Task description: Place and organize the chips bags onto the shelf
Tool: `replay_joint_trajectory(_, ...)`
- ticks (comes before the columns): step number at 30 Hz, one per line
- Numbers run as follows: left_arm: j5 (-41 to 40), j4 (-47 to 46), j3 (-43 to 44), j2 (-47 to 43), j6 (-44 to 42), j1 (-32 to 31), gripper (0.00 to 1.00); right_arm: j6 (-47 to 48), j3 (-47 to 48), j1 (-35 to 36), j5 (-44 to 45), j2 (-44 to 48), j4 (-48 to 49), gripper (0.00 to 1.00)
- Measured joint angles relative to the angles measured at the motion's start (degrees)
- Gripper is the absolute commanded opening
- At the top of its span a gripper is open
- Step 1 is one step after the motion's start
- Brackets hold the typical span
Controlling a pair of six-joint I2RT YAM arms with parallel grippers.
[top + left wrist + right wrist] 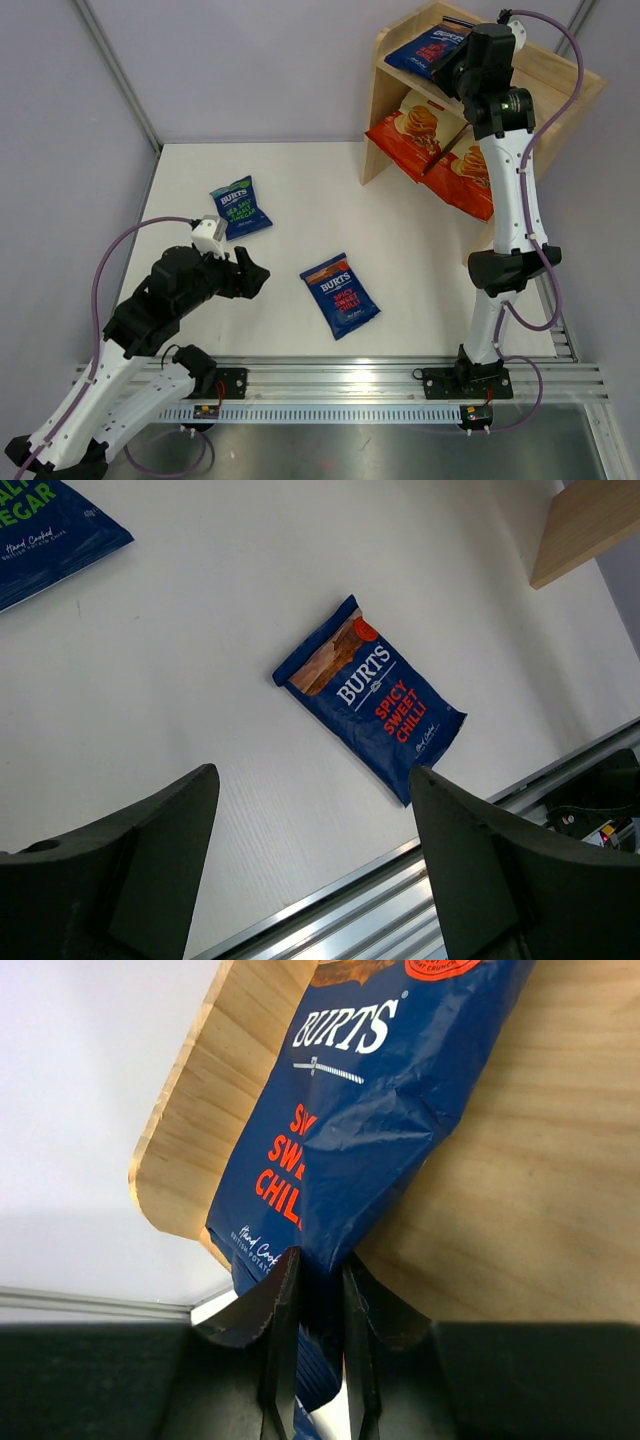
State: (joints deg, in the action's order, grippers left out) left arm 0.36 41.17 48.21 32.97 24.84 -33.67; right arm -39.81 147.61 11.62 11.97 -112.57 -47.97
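Note:
The wooden shelf [395, 80] stands at the back right. On its top tier lies a red-lettered Burts bag [425, 47], and my right gripper [445, 65] is shut on that bag's lower edge. In the right wrist view the bag [370, 1110] fills the narrow gap of the gripper [322, 1260] over the shelf board [540, 1160]. Two Cassava Chips bags [415, 130] [465, 175] lean in the lower tier. On the table lie a green-lettered Burts bag [240, 208] and another red-lettered one [340, 295]. My left gripper [255, 275] hovers open left of the latter bag [372, 695].
An aluminium rail [400, 900] runs along the table's near edge, below the left gripper [313, 775]. The green-lettered bag [50, 525] shows at the top left of the left wrist view and a shelf corner [585, 525] at its top right. Grey walls enclose the table.

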Motion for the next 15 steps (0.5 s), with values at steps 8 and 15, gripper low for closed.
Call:
replay_joint_trajectory(8, 0.07, 0.15, -0.35, -0.04, 0.0, 0.0, 0.77, -1.6, 3.56, -2.05, -7.15, -4.42, 2.23, 0.27)
replay_joint_trajectory(15, 0.11, 0.15, -0.35, 0.02, 0.0, 0.0, 0.77, -1.77, 2.82, -2.89, -9.31, -4.15, 3.08, 0.5)
